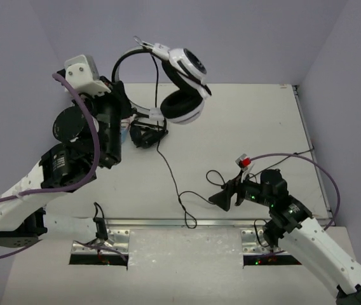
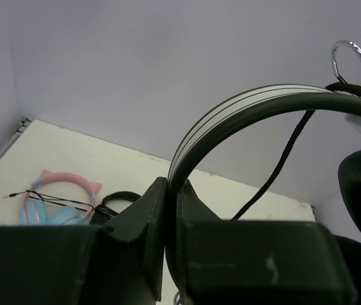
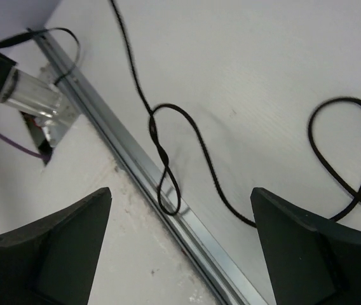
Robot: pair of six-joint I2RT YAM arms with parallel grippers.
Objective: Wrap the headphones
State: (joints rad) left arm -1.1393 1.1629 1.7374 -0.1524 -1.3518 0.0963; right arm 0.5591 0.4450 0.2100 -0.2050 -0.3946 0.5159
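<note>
Clenched in the left claw [image 2: 171, 190] by the headband, the headphones [image 1: 183, 82] were held raised above the far left of the table [image 1: 263, 127], presumably so that the cable [image 1: 168, 166] could hang free for winding. That cable was trailed down across the table into loose loops by the near edge. Over these the right claw [image 3: 180, 194] was poised, spread wide and empty, seemingly so that slack could be gathered.

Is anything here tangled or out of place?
Yes. The headphones are held up by their headband, and their black cable trails loose across the table, twisted into a loop over the metal rail at the near edge.
</note>
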